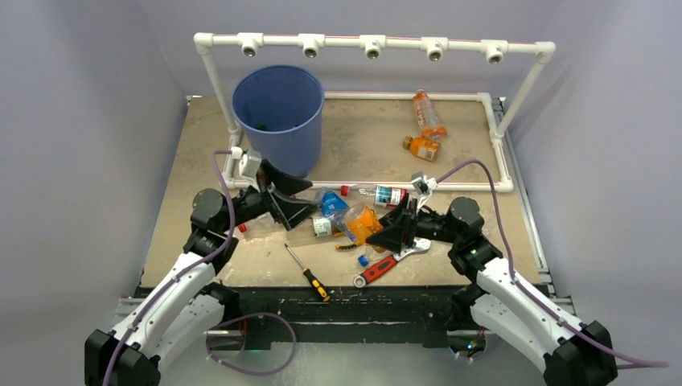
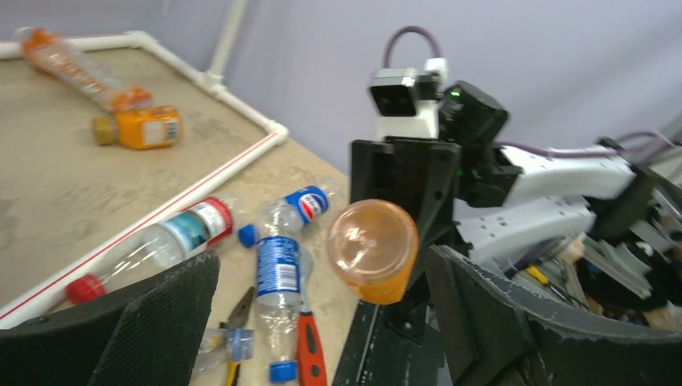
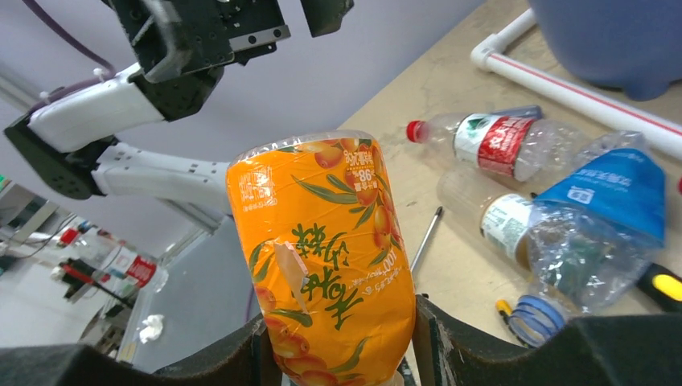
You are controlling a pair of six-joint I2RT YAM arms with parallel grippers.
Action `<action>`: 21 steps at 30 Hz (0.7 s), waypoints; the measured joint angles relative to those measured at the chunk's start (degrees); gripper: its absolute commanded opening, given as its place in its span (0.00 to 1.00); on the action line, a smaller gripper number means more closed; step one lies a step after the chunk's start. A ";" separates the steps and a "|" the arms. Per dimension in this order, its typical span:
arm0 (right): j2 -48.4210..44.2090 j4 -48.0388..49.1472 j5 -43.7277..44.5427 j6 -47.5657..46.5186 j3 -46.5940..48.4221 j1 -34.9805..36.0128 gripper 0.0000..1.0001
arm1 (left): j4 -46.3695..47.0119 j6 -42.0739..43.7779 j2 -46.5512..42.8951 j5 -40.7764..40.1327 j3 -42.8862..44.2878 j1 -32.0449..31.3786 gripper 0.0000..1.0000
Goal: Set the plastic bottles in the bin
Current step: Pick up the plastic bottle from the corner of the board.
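Note:
My right gripper (image 1: pixel 384 231) is shut on an orange-labelled plastic bottle (image 3: pixel 322 249) and holds it above the table's front middle; the bottle also shows in the top view (image 1: pixel 362 222) and base-on in the left wrist view (image 2: pixel 372 250). My left gripper (image 1: pixel 287 201) is open and empty, facing that bottle from the left, its fingers (image 2: pixel 153 322) wide apart. The blue bin (image 1: pixel 277 112) stands at the back left, just behind the left gripper. Several clear bottles (image 1: pixel 384 194) lie between the grippers, among them a blue-labelled one (image 2: pixel 277 273) and a red-capped one (image 2: pixel 161 241). Two orange bottles (image 1: pixel 424 147) lie at the back right.
A white pipe frame (image 1: pixel 374 44) surrounds the back of the table, with its front rail (image 1: pixel 450 185) behind the grippers. A screwdriver (image 1: pixel 307 272), a red-handled wrench (image 1: pixel 378 269) and pliers (image 2: pixel 237 310) lie near the front edge.

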 measured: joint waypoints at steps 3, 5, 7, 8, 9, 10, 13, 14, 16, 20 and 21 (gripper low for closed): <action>1.44 3.50 -0.22 1.84 -1.09 2.34 0.38 | 3.21 -0.79 -0.35 3.26 -0.39 -1.84 0.99; 2.69 5.14 0.09 2.58 -1.16 4.76 0.38 | 4.70 -0.81 -0.35 4.85 -0.39 -3.02 0.99; 4.20 6.21 1.31 2.67 -0.94 8.02 0.38 | 4.76 -0.42 -0.31 5.51 -0.39 -3.91 0.99; 4.96 6.36 1.68 2.60 -0.68 9.27 0.38 | 4.68 -0.33 -0.28 5.77 -0.39 -4.17 0.99; 5.95 6.23 2.38 2.47 -0.09 10.82 0.38 | 4.48 -0.13 -0.20 5.95 -0.39 -4.55 0.98; 7.19 6.10 3.30 2.27 0.85 12.44 0.37 | 4.31 0.22 -0.13 6.10 -0.39 -4.83 0.98; 10.25 5.95 5.64 1.55 3.82 15.54 0.37 | 3.82 1.14 -0.04 6.34 -0.39 -5.38 0.98; 10.86 5.95 6.12 1.36 4.55 16.09 0.37 | 3.65 1.27 -0.04 6.36 -0.39 -5.51 0.98; 11.54 5.90 7.15 1.14 5.53 16.63 0.37 | 3.06 2.05 -0.04 6.34 -0.39 -5.88 0.98; 11.93 4.87 8.96 0.37 7.43 16.85 0.36 | 1.70 3.26 -0.07 6.34 -0.39 -6.62 0.97; 11.96 4.66 9.18 0.20 7.96 16.85 0.36 | 1.42 3.50 -0.04 6.32 -0.39 -6.75 0.96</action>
